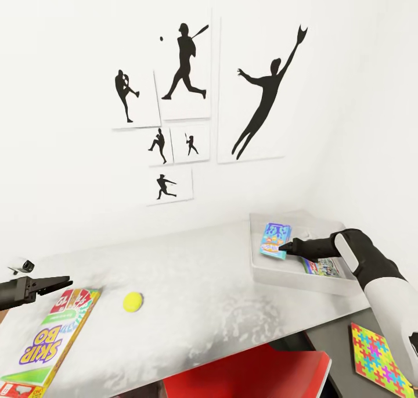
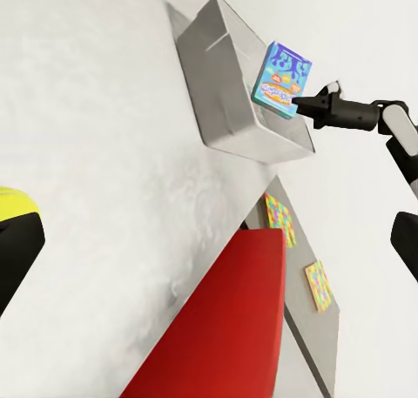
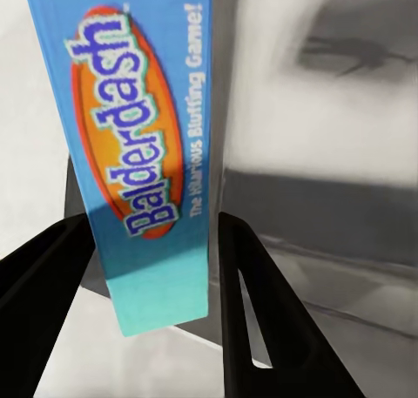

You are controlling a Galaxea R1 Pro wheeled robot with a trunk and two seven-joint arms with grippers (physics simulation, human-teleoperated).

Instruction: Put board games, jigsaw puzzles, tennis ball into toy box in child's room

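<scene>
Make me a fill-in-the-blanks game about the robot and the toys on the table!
1. The right gripper holds a blue game box lettered ____.
2. That box hangs over the grey ____, which has another game box inside.
3. The tennis ball lies on the table beside the box lettered ____.
4. The chair under the table is ____.

Missing words: Balderdash; toy box; SKIP-BO; red

We see the table (image 1: pixel 191 270), light grey top meeting dark grey. On it lie the SKIP-BO game box (image 1: pixel 49 343), the tennis ball (image 1: pixel 133 301), the toy box (image 1: pixel 278 273) and two jigsaw puzzles (image 2: pixel 279 218)
</scene>
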